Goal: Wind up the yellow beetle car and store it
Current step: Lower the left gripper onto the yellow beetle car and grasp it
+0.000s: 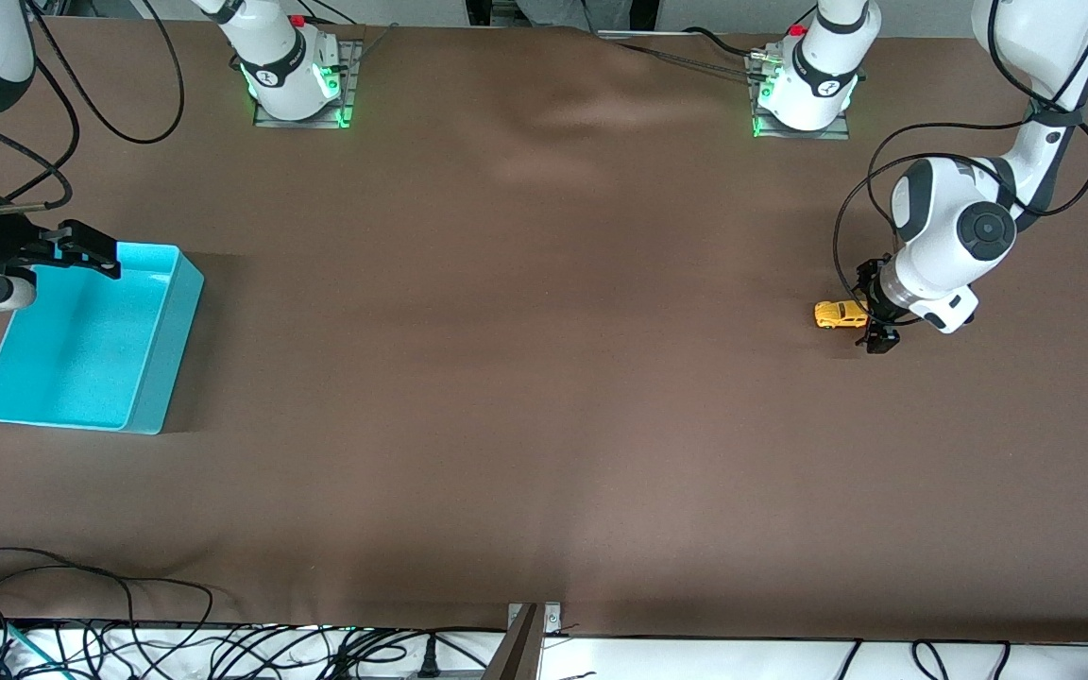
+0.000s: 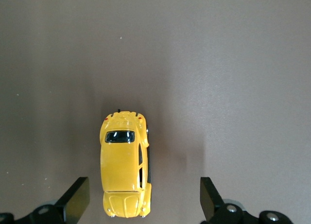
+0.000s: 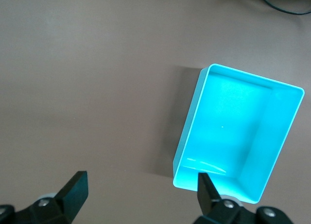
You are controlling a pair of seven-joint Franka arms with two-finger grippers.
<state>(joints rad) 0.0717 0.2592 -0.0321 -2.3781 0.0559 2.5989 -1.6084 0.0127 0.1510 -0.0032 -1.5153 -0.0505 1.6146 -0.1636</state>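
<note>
The yellow beetle car (image 1: 840, 314) stands on its wheels on the brown table at the left arm's end. In the left wrist view the car (image 2: 124, 162) lies between the two black fingers, closer to one of them, touching neither. My left gripper (image 1: 873, 310) is open, low at the car's end. My right gripper (image 1: 81, 246) is open and empty, up over the turquoise bin (image 1: 157, 378) at the right arm's end. The bin (image 3: 192, 122) is empty in the right wrist view.
The brown table cover (image 1: 525, 359) stretches between the car and the bin. Cables (image 1: 81, 604) lie along the table edge nearest the front camera. The arm bases (image 1: 294, 76) stand along the edge farthest from the front camera.
</note>
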